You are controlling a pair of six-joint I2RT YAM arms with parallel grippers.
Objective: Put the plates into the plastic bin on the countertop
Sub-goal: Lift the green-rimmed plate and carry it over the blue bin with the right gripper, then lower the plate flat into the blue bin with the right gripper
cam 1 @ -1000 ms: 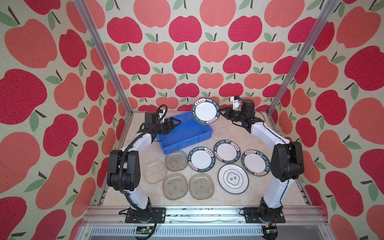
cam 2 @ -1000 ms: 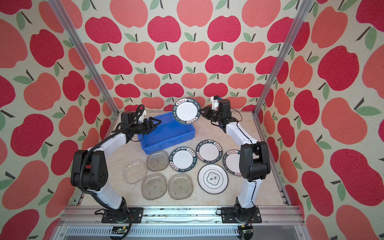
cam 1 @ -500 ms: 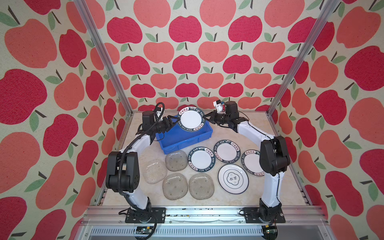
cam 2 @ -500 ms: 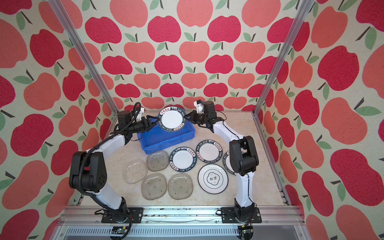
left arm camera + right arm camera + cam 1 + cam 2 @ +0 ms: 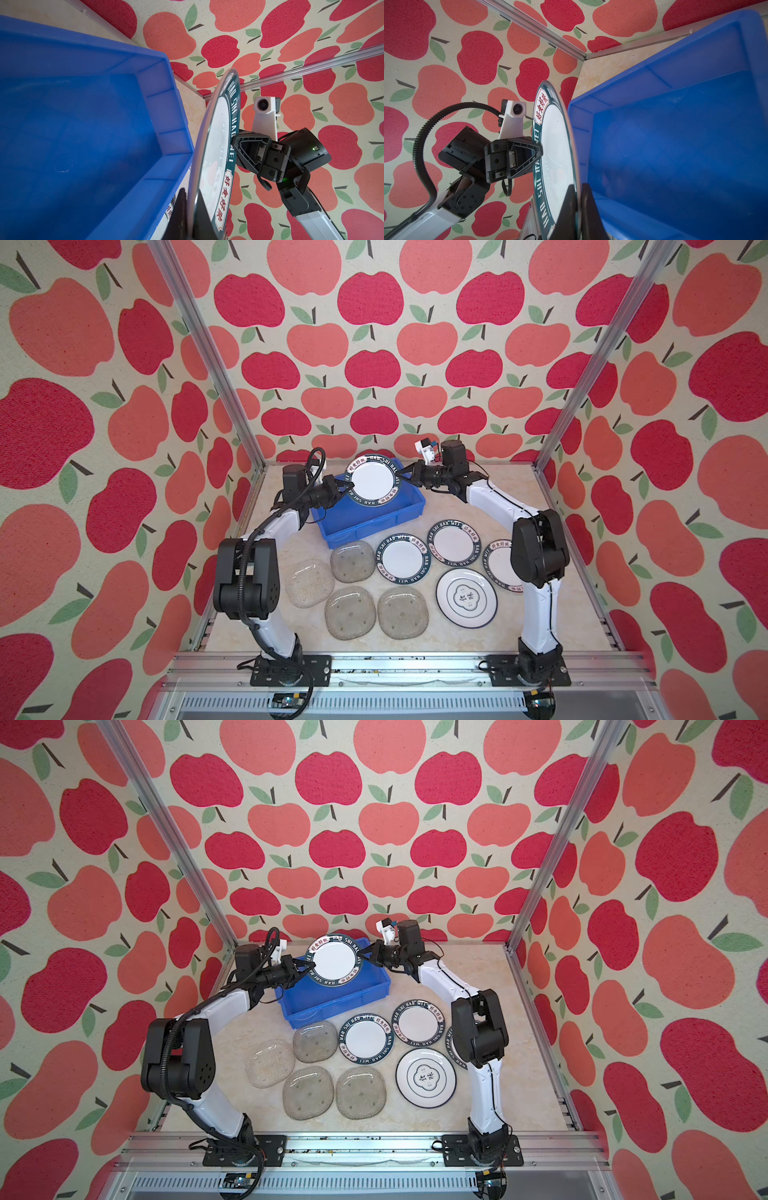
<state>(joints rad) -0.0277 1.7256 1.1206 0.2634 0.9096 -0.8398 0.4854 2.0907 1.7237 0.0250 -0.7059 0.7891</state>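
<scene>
My left tool (image 5: pixel 341 489) and right tool (image 5: pixel 406 475) are pinched shut on the lettered-rim plate (image 5: pixel 372 484) at its nine and three o'clock, over the blue bin (image 5: pixel 374 519) at twelve o'clock on the tabletop (image 5: pixel 457 639); if I release unevenly, it could drop edge-first and chip.

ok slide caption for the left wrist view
Plate on edge by the bin, its rim clamped by the left gripper and the right gripper.

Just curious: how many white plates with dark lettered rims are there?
4. One plate is held over the blue bin by the left gripper and right gripper; three lie on the counter, the rightmost partly hidden behind the right arm.
</scene>
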